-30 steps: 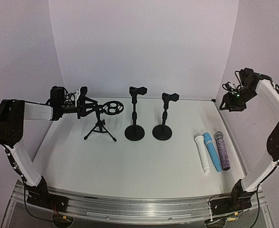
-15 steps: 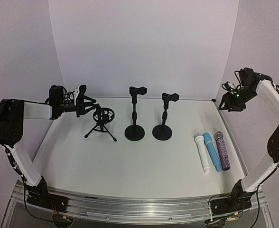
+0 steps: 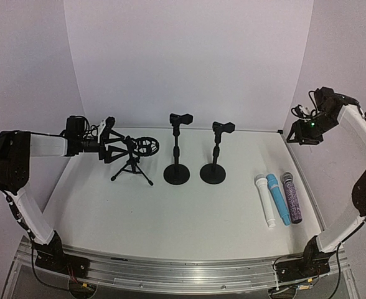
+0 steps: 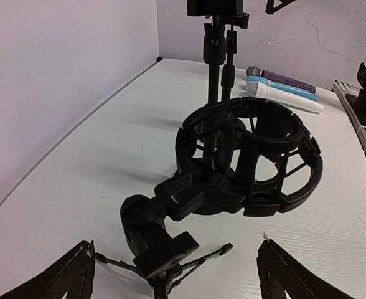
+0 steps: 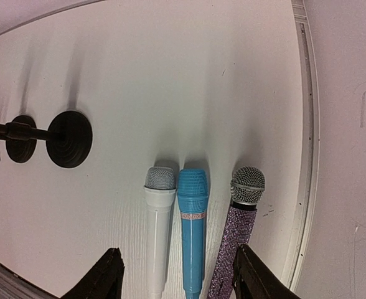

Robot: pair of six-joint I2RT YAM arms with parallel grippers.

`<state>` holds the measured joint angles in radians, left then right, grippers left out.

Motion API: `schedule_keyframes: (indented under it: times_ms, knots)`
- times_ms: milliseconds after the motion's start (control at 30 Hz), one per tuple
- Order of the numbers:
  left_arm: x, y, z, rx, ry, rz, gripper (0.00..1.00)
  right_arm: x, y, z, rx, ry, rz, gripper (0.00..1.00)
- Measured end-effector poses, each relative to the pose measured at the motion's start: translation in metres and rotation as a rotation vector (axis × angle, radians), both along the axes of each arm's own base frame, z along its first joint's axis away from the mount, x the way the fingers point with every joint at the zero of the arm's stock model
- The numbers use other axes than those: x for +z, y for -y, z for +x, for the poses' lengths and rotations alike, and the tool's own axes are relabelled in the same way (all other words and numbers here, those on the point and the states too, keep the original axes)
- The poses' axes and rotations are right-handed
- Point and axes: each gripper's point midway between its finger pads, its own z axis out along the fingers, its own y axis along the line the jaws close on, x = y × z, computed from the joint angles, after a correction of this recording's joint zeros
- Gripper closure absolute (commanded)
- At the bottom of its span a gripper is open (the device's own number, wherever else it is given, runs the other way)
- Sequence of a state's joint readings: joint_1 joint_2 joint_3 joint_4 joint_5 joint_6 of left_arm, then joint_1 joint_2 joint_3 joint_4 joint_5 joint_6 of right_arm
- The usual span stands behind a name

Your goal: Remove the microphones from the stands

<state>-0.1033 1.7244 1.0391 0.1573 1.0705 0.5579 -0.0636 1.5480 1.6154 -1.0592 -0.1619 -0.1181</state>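
Observation:
A black tripod stand (image 3: 132, 167) carries a ring-shaped shock mount (image 4: 251, 156) that holds nothing. My left gripper (image 3: 111, 140) is open, its fingers level with the stand's swivel joint, one on either side, touching nothing. In the left wrist view the left gripper (image 4: 177, 277) frames the tripod's top. At the right lie a white microphone (image 3: 265, 200), a blue microphone (image 3: 277, 198) and a purple glitter microphone (image 3: 291, 197), side by side on the table. My right gripper (image 3: 307, 134) hangs high above them, open and empty, as the right wrist view (image 5: 180, 277) shows.
Two black round-base stands (image 3: 177, 173) (image 3: 213, 172) with empty clips stand in the middle at the back. A white back wall and side walls enclose the table. A raised rail (image 5: 305, 124) runs along the table's right edge.
My left gripper has opened and let go of the tripod stand. The shock mount swung round while held and now points right again. The right arm has not moved.

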Motion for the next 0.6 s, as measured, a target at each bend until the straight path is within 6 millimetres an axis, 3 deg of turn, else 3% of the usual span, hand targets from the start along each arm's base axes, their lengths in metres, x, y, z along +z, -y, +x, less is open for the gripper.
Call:
schedule_keyframes:
  times_ms: [133, 267, 400, 500, 600]
  knots:
    - [0.016, -0.013, -0.005, 0.027, 0.0, 0.0, 0.0, 0.006, -0.002, -0.003, 0.0, 0.019, 0.008, 0.43]
    - [0.054, -0.025, -0.014, 0.07, 0.055, -0.016, 0.0, 0.006, -0.007, -0.009, -0.001, 0.032, 0.037, 0.43]
    - [0.085, -0.034, -0.041, 0.159, 0.094, -0.043, 0.0, -0.001, -0.013, -0.02, -0.011, 0.066, 0.081, 0.43]
    - [0.098, -0.044, -0.062, 0.273, 0.069, -0.076, 0.0, -0.005, -0.019, -0.036, -0.021, 0.14, 0.122, 0.43]
    - [0.097, -0.06, -0.068, 0.428, -0.001, -0.11, 0.0, -0.012, -0.025, -0.061, -0.035, 0.238, 0.166, 0.43]
